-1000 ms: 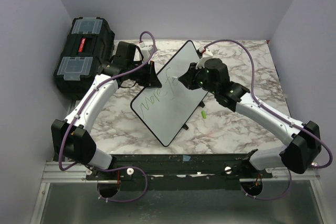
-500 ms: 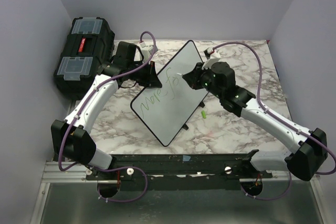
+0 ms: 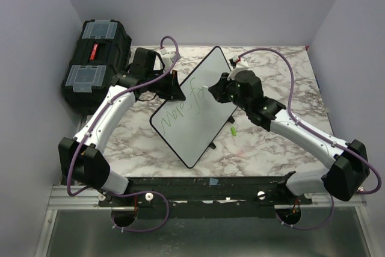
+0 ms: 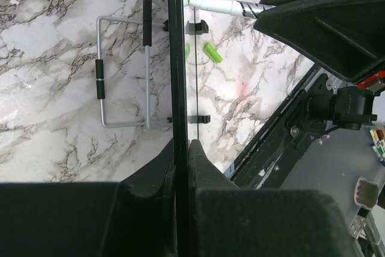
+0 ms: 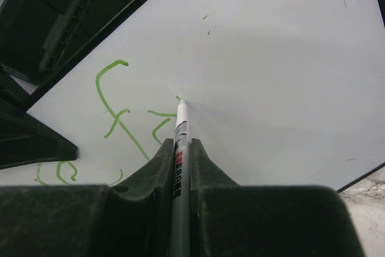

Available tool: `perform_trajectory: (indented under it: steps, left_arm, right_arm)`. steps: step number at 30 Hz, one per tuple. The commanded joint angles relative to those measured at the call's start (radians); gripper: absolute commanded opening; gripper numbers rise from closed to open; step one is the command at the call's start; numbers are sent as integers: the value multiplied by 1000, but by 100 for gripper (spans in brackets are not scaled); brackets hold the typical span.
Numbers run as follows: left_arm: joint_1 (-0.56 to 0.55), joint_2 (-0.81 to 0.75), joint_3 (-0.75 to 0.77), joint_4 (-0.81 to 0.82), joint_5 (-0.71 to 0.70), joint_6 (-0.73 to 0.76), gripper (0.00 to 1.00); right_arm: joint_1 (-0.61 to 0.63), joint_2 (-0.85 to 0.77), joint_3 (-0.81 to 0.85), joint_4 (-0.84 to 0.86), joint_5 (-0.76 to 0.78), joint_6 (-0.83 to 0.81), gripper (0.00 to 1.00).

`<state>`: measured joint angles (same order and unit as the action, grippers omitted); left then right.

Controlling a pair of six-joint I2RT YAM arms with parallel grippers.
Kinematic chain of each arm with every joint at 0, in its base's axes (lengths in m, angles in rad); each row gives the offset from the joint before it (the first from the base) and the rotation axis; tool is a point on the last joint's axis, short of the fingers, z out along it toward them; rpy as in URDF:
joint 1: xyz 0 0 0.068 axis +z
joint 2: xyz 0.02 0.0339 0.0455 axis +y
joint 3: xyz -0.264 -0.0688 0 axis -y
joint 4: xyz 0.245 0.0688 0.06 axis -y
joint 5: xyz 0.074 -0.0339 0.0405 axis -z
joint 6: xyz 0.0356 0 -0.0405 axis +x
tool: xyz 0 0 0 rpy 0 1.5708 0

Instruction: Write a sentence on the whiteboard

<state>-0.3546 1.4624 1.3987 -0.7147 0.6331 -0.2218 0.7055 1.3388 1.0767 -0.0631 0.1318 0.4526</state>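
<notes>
While a white marble-patterned tabletop [image 3: 283, 70] with grey veins fills the workspace, a black plastic toolbox [image 3: 96, 58] with clear lid compartments sits off its far-left corner. A flat white whiteboard [image 3: 192, 118] with rounded corners and a thin black rim stands tilted near the middle of the table, running diagonally from near centre to far centre. The left gripper [image 4: 182, 148] pinches the board's left edge, its jaws closed narrow on the black rim. The right gripper [image 5: 180, 148] hangs over the board's far half, its jaws clamped on a slim grey-and-white marker [image 5: 180, 130]. The marker's tip meets the white face at the end of a short green stroke. Behind the board, a thin metal wire stand [image 4: 123, 73] with black sleeves lies against the marble. The sentence [image 3: 180, 109], thin green handwriting, runs along the board's left side. A small bright green cap [image 3: 232, 130] lies on the table just beside the board's right edge.
</notes>
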Motion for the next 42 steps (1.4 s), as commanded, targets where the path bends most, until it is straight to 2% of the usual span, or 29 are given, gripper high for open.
perform_trajectory:
  steps: [1, 21, 42]
  left_arm:
    - [-23, 1, -6, 18, -58, 108, 0]
    - [-23, 3, -4, 18, -58, 108, 0]
    - [-26, 6, -7, 18, -56, 108, 0]
  right_arm:
    - [4, 11, 13, -39, 9, 8, 1]
    - [5, -26, -100, -63, -30, 29, 1]
    - [4, 48, 25, -57, -11, 29, 1]
